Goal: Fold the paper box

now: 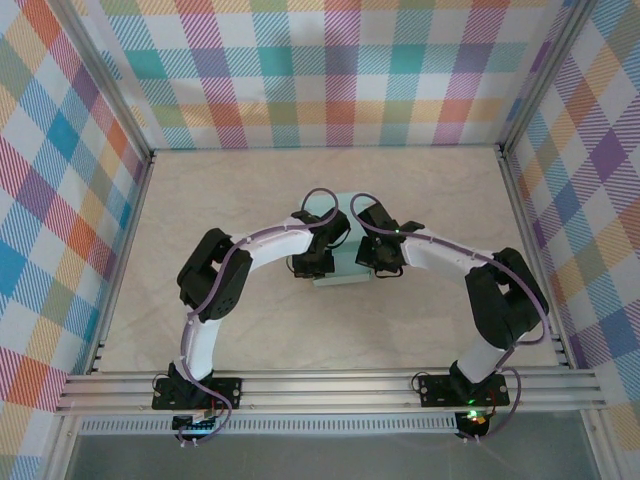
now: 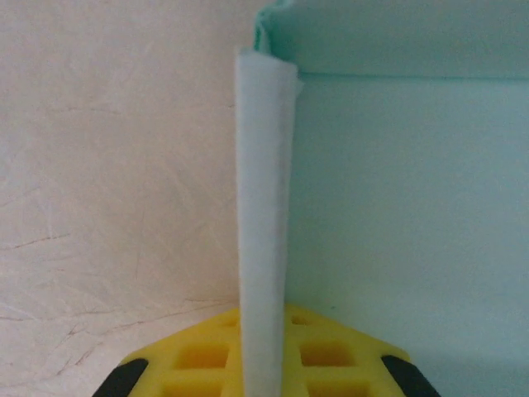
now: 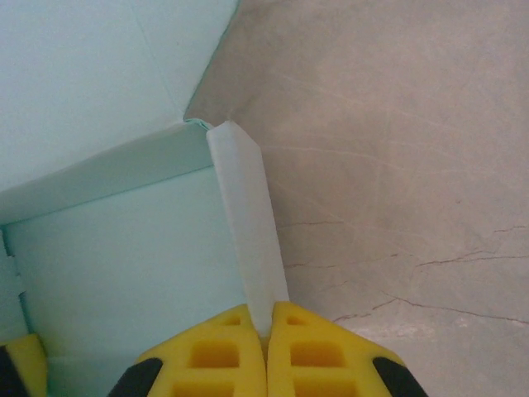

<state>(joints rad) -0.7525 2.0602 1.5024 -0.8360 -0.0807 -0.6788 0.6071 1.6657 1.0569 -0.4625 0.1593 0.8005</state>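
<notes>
The pale mint paper box (image 1: pixel 336 232) lies mid-table between both wrists, mostly hidden under them. My left gripper (image 1: pixel 312 262) is shut on the box's left side wall. In the left wrist view that wall (image 2: pixel 263 190) stands edge-on between the yellow fingers (image 2: pixel 326 351), with the box floor (image 2: pixel 397 207) to its right and my left gripper (image 2: pixel 263 321) pinching its near end. My right gripper (image 1: pixel 378 256) is shut on the right side wall. In the right wrist view this wall (image 3: pixel 244 215) runs up from my right gripper (image 3: pixel 266 324), with the box floor (image 3: pixel 124 273) to its left.
The beige marbled tabletop (image 1: pixel 250 180) is enclosed by plaid walls (image 1: pixel 60 200) at the back and on both sides. An aluminium rail (image 1: pixel 330 385) carrying the arm bases runs along the near edge. Bare table surface (image 3: pixel 397 165) lies to the right of the box.
</notes>
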